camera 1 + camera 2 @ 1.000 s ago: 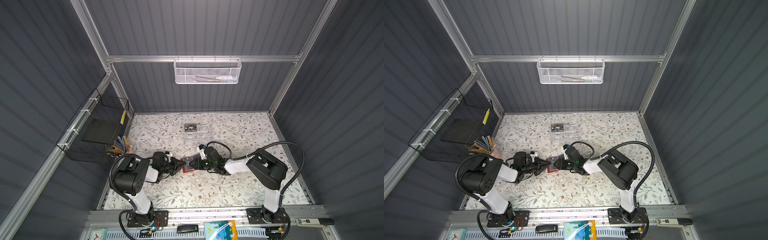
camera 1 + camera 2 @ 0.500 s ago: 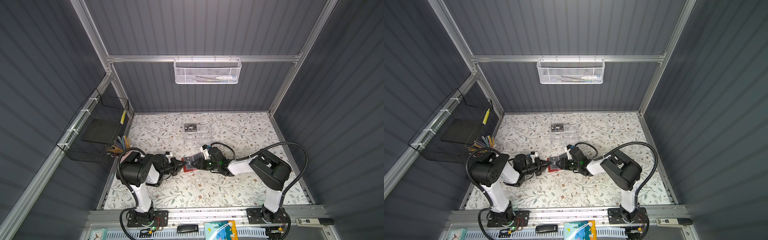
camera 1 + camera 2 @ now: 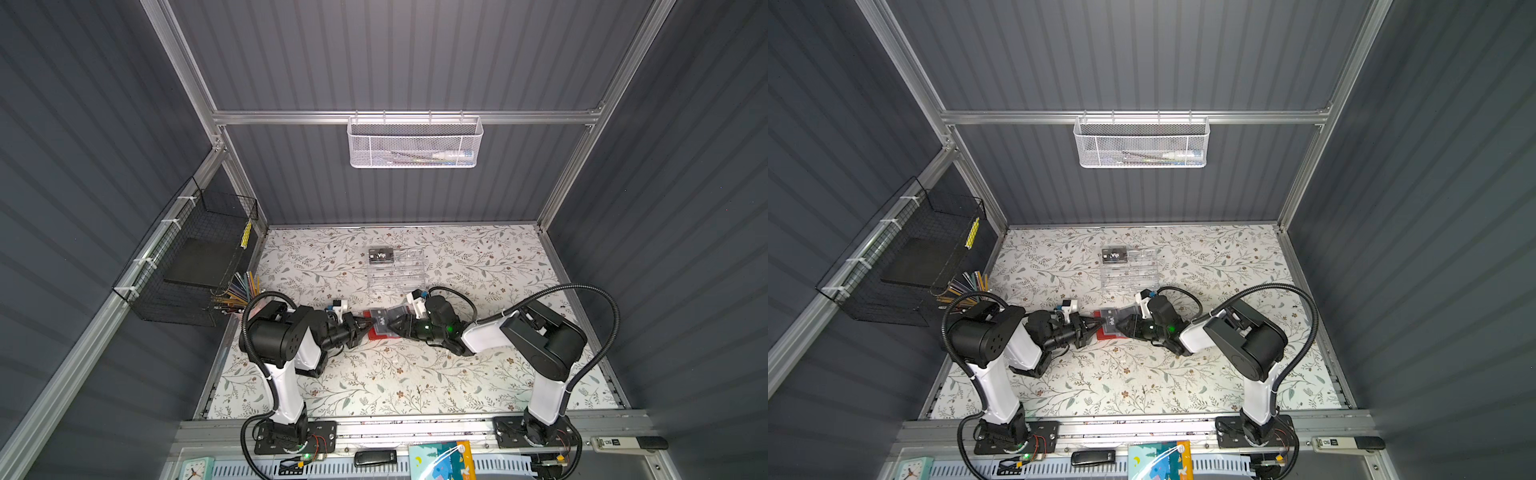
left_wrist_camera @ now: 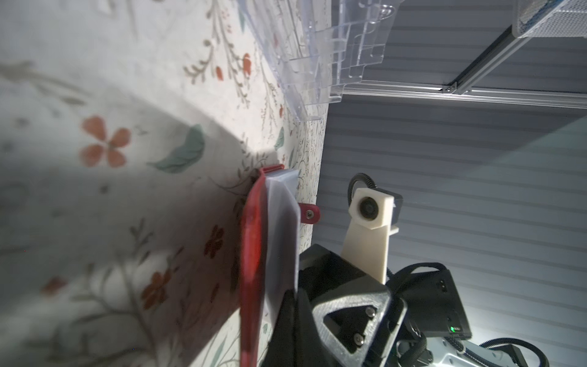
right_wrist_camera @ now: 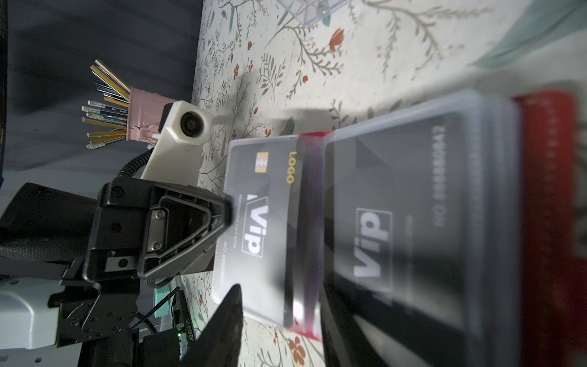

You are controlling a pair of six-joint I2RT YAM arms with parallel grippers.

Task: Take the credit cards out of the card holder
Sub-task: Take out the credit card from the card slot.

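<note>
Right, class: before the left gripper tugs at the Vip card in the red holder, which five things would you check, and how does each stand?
1. Shut left gripper pinching the clear sleeve edge: ok.
2. Pinch includes the Vip card, not sleeve alone: cannot tell.
3. Open card holder held up off the table: ok.
4. Whether the right gripper holds the card holder: cannot tell.
5. The clear organizer apart from the card holder: ok.
</note>
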